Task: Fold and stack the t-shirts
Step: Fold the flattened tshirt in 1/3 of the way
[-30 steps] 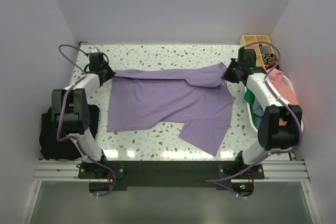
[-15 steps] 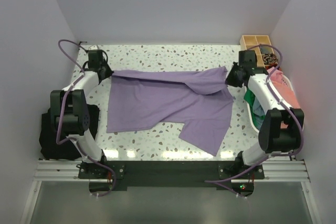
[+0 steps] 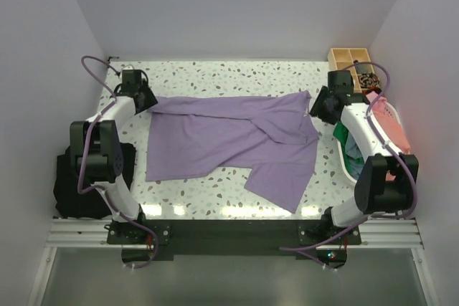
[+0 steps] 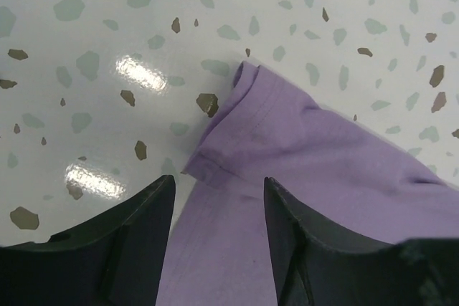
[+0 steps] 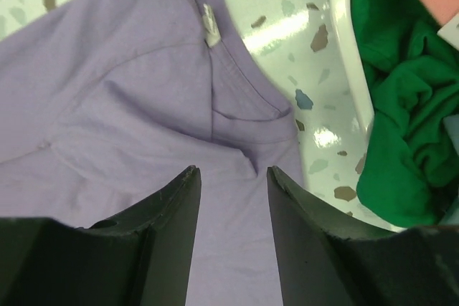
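Folding is at an early stage, by my reading. One lavender t-shirt [image 3: 229, 141] lies spread on the speckled table [image 3: 229, 77], mostly flat. Its far right part is creased back over itself, and one flap reaches toward the near edge. The shirt's far side is folded over in a long strip, and no stack has been started. A green t-shirt [image 5: 401, 127] and a salmon-pink t-shirt [image 3: 391, 123] sit crumpled in the white basket [image 5: 351, 69] at the right edge, so they are yet to be done.

Both arms reach to the shirt's far edge, one at each end. The left pincer [image 4: 219, 191] is low over the far left corner. Its fingers stand apart, and the hemmed corner lies on the table between and just ahead of them, unpinched. The right pincer [image 5: 233, 177] hangs over the far right end with its fingers likewise spread and gripping nothing. The collar, with its small label [image 5: 208, 26], is just beyond the tips, and the basket is close on its right.
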You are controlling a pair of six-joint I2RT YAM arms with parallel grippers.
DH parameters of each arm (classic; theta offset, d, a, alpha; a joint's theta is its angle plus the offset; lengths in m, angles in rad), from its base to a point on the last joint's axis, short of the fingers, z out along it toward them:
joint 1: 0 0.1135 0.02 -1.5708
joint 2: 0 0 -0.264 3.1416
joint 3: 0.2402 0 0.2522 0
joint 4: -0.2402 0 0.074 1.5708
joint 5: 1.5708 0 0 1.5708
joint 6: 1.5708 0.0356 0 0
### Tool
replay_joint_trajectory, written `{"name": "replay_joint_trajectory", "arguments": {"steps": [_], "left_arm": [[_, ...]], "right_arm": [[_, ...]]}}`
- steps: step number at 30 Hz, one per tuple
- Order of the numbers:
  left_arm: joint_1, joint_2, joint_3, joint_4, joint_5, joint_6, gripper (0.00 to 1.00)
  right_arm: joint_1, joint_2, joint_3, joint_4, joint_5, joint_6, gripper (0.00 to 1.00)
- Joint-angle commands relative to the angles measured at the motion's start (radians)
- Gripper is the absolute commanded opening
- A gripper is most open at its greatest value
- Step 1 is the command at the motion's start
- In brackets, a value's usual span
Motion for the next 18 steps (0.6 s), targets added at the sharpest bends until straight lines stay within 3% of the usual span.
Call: {"name": "replay_joint_trajectory", "arguments": {"steps": [1, 3, 4, 12, 14, 18], "left_arm": [[0.011, -0.086, 0.045, 0.064, 0.083, -0.037, 0.59], [0.009, -0.083, 0.04, 0.141, 0.202, -0.072, 0.74], [0.009, -0.054, 0.045, 0.161, 0.239, -0.092, 0.74], [-0.023, 0.137, 0.08, 0.326, 0.481, -0.135, 0.65], [-0.024, 0.152, 0.053, 0.394, 0.497, -0.165, 0.65], [-0.025, 0.209, 0.088, 0.363, 0.479, -0.146, 0.64]], "right_arm": [[-0.002, -0.029, 0.04, 0.116, -0.096, -0.021, 0.46], [-0.004, 0.073, 0.095, 0.148, -0.142, -0.009, 0.46], [-0.002, 0.113, 0.109, 0.157, -0.212, 0.002, 0.46], [0.002, 0.407, 0.262, 0.283, -0.361, 0.054, 0.44], [0.004, 0.457, 0.281, 0.31, -0.398, 0.056, 0.44], [0.002, 0.517, 0.293, 0.306, -0.386, 0.051, 0.44]]}}
